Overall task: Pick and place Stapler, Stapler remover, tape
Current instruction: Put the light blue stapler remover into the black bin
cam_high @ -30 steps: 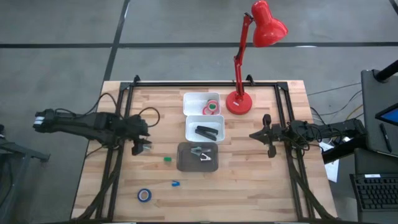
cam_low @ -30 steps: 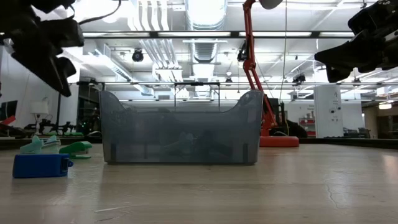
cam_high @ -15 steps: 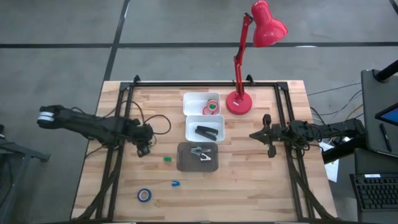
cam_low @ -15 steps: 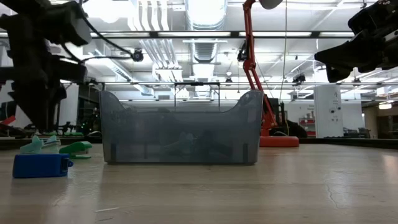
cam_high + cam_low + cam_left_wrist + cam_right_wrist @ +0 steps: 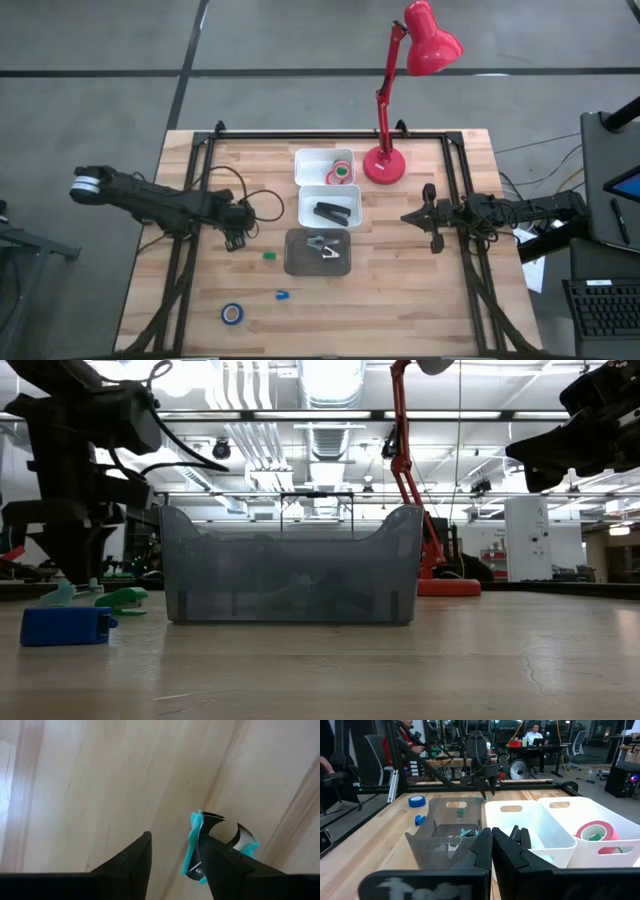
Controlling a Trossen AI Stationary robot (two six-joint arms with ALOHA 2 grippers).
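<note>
Close above pale wooden plank tabletop (image 5: 100,780), grain running diagonally. Left hand (image 5: 175,855) pointing down, two dark fingers (image 5: 132,860) spread apart. Small teal plastic staple remover with curved metal claws (image 5: 220,845) lying on the wood, partly under one finger, partly showing in the gap between them.

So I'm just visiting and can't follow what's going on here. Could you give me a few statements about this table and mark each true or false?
1. The stapler lies in a white bin. True.
2. The blue tape roll sits in a bin. False: it lies on the bare table.
3. The left gripper is down at a small teal item, jaws open. True.
4. The red lamp stands on the floor. False: its base is on the table.
5. The right gripper holds a tape roll. False: its jaws are shut on nothing.
</note>
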